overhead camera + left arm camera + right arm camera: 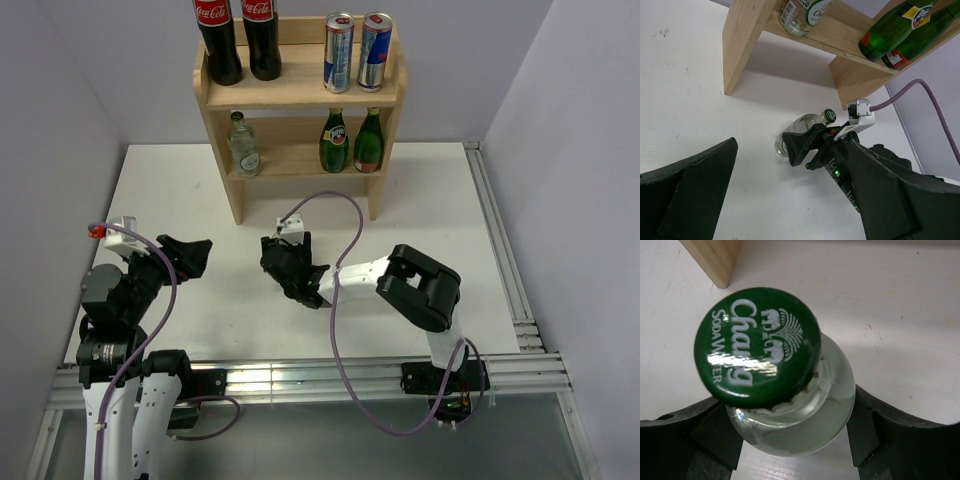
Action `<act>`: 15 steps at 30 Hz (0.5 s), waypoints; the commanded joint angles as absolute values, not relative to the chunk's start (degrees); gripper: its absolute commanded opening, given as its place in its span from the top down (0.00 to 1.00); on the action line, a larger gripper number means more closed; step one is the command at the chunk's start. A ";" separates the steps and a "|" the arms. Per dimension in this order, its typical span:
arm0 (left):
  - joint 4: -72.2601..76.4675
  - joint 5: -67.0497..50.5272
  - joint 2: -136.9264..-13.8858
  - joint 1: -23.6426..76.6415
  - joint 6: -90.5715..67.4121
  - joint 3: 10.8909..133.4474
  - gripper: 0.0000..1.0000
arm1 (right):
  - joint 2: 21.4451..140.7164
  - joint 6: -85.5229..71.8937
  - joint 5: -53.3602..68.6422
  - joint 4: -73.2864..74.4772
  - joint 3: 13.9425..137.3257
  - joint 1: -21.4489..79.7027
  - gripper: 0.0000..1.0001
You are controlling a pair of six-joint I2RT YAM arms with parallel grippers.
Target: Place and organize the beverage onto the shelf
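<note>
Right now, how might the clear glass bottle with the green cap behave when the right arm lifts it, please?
The clear glass bottle is probably rigid but breakable. Its smooth round wall may slip between the jaws. Laid down, it would likely roll.

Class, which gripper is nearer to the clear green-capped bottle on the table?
Right. The right gripper has its jaws against both sides of the clear bottle; the left gripper sits open and apart, further left.
</note>
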State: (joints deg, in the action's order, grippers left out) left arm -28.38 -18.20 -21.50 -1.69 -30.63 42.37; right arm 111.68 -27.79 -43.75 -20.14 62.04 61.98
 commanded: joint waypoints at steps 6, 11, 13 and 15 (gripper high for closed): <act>-26.54 -19.16 -21.01 -1.93 -29.44 42.36 0.01 | 104.44 -27.26 -49.12 -18.21 63.89 61.61 1.00; -26.46 -19.16 -21.01 -1.93 -29.44 42.36 0.01 | 96.52 -22.07 -51.59 -15.56 66.26 61.52 1.00; -26.46 -19.25 -20.92 -2.02 -29.44 42.36 0.01 | 93.88 -18.65 -52.38 -15.56 67.49 61.52 1.00; -26.46 -19.07 -20.83 -2.11 -29.44 42.36 0.01 | 92.56 -15.32 -52.64 -15.12 69.86 61.44 1.00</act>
State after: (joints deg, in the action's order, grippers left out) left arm -28.36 -18.20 -21.50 -1.69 -30.63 42.37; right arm 100.18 -21.41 -46.39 -8.45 62.78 61.91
